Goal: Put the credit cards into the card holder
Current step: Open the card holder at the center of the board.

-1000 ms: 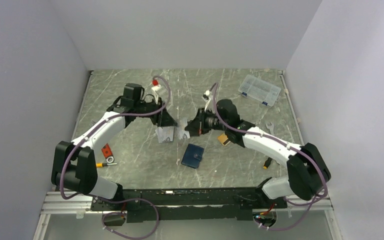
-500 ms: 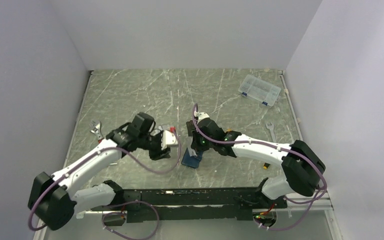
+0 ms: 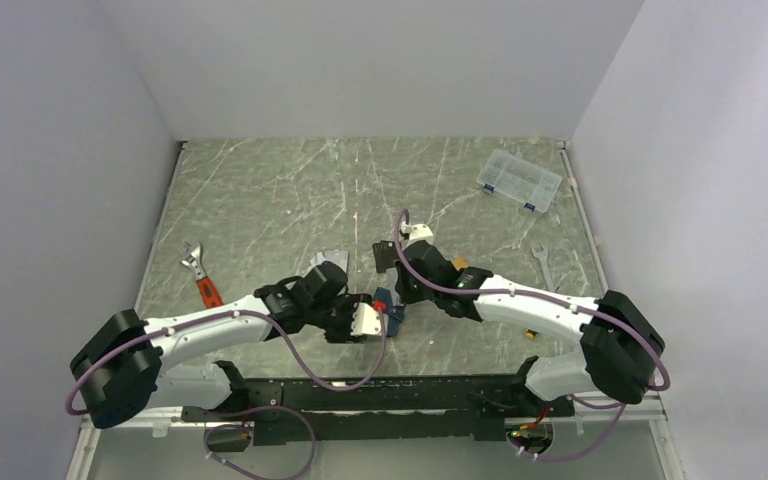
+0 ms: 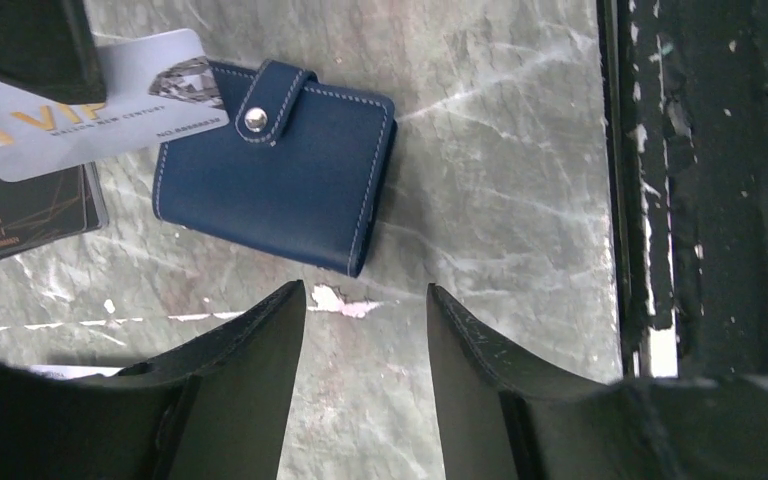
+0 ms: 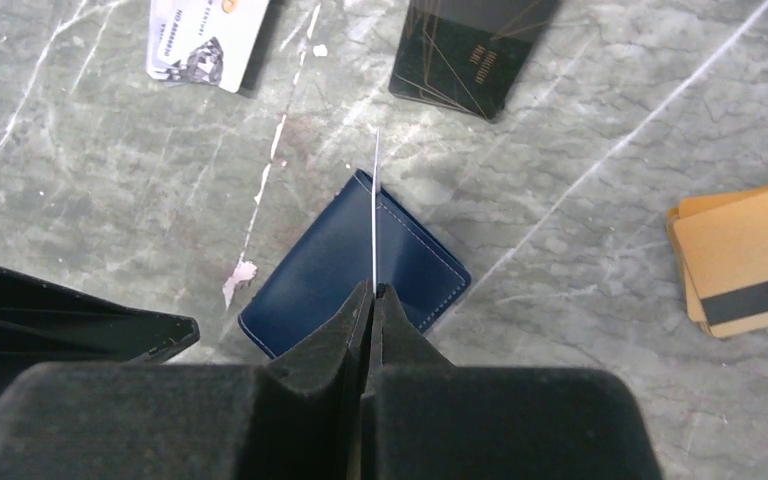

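The navy-blue card holder (image 4: 275, 165) lies closed and snapped on the marble table, and also shows in the right wrist view (image 5: 320, 275). My right gripper (image 5: 372, 290) is shut on a silver-grey VIP card (image 4: 90, 115), seen edge-on (image 5: 375, 200) just above the holder. My left gripper (image 4: 365, 300) is open and empty, low over the table just short of the holder. In the top view the two grippers (image 3: 378, 318) (image 3: 392, 292) meet over the holder (image 3: 392, 316). Another silver card (image 5: 205, 35) and orange-gold cards (image 5: 745, 255) lie on the table.
A flat black VIP rectangle (image 5: 470, 45) lies beyond the holder. A red-handled wrench lies at the left, a clear plastic box (image 3: 520, 180) at the back right, a wrench (image 3: 543, 258) at the right. The black front rail (image 4: 710, 200) runs close by.
My left arm has swung forward, up to the card holder. My right gripper has come down over the holder with the silver card.
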`<state>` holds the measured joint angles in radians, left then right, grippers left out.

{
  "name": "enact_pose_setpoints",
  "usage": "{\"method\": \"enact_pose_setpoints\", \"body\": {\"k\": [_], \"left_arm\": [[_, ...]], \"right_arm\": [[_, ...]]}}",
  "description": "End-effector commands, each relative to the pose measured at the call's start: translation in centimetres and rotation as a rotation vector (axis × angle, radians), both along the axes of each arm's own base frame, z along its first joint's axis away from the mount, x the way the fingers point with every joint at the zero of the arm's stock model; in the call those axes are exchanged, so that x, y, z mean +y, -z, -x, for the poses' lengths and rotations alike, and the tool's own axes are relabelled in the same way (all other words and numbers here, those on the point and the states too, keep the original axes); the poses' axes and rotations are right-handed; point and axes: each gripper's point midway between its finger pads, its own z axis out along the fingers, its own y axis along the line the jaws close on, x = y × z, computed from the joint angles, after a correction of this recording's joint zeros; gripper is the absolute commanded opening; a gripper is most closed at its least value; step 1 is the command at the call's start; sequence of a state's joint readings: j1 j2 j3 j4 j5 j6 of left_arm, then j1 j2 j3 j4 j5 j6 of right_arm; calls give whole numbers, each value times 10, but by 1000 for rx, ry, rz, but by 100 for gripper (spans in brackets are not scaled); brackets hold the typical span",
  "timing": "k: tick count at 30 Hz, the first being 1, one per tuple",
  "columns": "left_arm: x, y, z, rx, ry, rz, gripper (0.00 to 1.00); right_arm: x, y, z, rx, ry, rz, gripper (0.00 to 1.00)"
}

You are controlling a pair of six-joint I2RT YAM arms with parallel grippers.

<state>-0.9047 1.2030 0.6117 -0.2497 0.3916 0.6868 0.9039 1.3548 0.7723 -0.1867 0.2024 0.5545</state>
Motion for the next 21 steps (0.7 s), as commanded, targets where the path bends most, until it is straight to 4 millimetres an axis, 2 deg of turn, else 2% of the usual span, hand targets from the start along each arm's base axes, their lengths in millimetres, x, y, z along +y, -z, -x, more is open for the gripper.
{"method": "enact_pose_setpoints", "body": {"k": [1,11,21], "left_arm": [[-29,-21,-15,-91,-32,86,55],[-38,0,-3,-147,1,37,63],[-38,12,-18,-240,-2,-8,63]], "right_arm": [[-14,-1,3,-17,48,8,0],[-29,14,15,7,73,3,0],[-32,15,19,2,74,-21,0]]}}
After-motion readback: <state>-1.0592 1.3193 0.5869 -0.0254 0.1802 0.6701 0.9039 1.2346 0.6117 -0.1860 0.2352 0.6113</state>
